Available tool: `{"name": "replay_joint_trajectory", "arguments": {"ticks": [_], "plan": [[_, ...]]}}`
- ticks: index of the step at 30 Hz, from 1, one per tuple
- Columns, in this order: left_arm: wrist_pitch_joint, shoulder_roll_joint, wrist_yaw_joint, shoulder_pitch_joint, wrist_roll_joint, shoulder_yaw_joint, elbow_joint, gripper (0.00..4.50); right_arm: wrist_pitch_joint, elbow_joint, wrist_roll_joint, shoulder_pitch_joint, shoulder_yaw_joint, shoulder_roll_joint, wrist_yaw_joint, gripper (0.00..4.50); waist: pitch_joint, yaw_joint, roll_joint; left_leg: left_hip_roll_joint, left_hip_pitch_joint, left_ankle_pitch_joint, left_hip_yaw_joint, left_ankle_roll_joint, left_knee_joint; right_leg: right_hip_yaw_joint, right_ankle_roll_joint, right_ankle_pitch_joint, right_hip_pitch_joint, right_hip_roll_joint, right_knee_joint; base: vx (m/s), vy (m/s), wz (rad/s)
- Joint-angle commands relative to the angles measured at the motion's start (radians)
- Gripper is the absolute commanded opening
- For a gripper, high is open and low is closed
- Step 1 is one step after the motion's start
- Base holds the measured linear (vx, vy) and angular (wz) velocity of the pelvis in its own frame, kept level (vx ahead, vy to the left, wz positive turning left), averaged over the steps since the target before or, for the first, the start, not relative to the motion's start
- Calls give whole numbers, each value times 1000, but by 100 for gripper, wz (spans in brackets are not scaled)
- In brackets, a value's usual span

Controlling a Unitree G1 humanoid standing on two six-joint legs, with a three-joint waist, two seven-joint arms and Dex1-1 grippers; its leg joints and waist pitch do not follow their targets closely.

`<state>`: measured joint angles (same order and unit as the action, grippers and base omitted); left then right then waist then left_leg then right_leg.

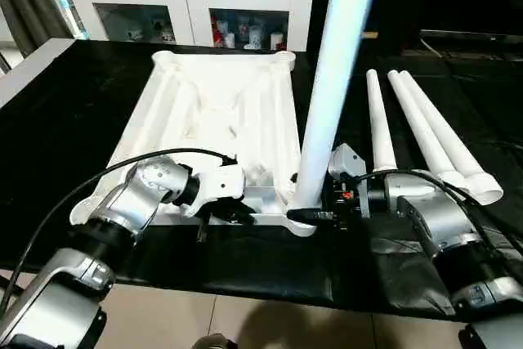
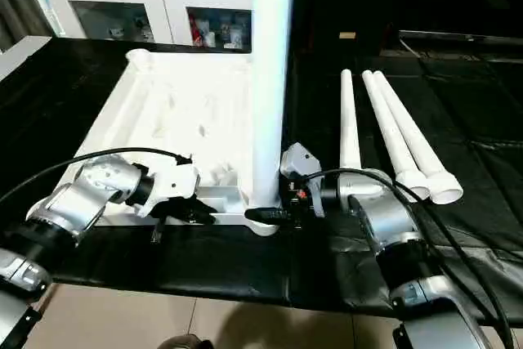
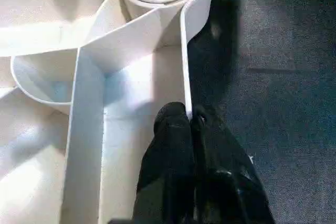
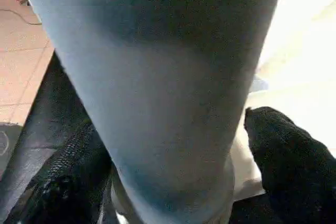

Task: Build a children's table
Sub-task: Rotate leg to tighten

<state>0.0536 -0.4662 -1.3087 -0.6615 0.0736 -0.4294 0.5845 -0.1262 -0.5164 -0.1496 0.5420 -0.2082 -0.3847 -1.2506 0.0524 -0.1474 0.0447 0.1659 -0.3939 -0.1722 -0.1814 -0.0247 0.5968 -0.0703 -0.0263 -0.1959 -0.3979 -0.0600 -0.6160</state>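
At the near right corner socket of the upturned table top, one leg stands upright, long axis vertical, thick end down in the socket, thin end pointing up.

Right gripper is at the foot of that leg, just beside the socket. In the right wrist view its two fingers sit either side of the leg with the leg between them; whether the pads actually press on it I can't tell, so grasp is unconfirmed. This is the arm nearest the leg, so I judge any further seating or twisting falls to it.

Left gripper is clenched on the top's near rim wall, pads either side of the thin wall, just left of the socket. Reads as bracing the top.

Table top lies ribs-up on the black mat, long axis running away from the robot.

Three spare legs lie flat on the mat to the right of the top, well apart from the socket, long axes running away from the robot, thick ends nearest it.

Likely next: check the leg is fully seated, then fetch a spare.
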Motion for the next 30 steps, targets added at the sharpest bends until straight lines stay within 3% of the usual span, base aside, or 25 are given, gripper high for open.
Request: {"name": "replay_joint_trajectory", "arguments": {"ticks": [1,12,18,19,24,26,28,30], "plan": [[17,3,-23,-2,26,-35,8,0,-7,3,-4,9,-15,-5,-16,362,-74,4,-8,77,26,-163,27,57,-62,54,-221,-125,45,-103,65,0,0,0],[36,6,-30,-3,23,-24,40,0,-20,-2,-5,-6,-21,-9,-47,276,-75,3,-9,76,25,-153,27,62,-60,53,-222,-121,45,-103,64,0,0,0],[16,12,-22,-1,11,-7,51,0,-32,9,-15,-24,-22,3,-40,266,-75,3,-9,76,26,-155,27,60,-60,53,-221,-130,45,-103,65,0,0,0],[7,14,-17,-1,6,-2,52,0,-37,14,-18,-28,-21,5,-38,266,-76,2,-3,76,26,-156,27,59,-60,53,-221,-126,45,-102,65,0,0,0],[-89,44,49,-6,-37,59,56,0,-74,25,-29,-51,6,37,36,264,-73,2,-6,77,27,-171,27,53,-62,53,-227,-136,44,-102,67,0,0,0],[-155,65,116,-14,-55,102,48,0,-87,-4,-6,-46,26,69,145,264,-69,5,4,77,29,-219,31,32,-67,53,-219,-207,43,-104,73,0,0,0],[-250,97,212,-20,-79,156,20,0,-105,-57,5,-30,65,125,293,264,-63,17,3,76,35,-279,32,-3,-73,55,-213,-290,38,-107,81,0,0,0],[-335,125,280,-20,-100,194,-14,0,-126,-101,0,-13,106,178,415,264,-62,28,-2,71,31,-299,41,-30,-77,51,-189,-371,47,-113,86,0,0,0]]}}
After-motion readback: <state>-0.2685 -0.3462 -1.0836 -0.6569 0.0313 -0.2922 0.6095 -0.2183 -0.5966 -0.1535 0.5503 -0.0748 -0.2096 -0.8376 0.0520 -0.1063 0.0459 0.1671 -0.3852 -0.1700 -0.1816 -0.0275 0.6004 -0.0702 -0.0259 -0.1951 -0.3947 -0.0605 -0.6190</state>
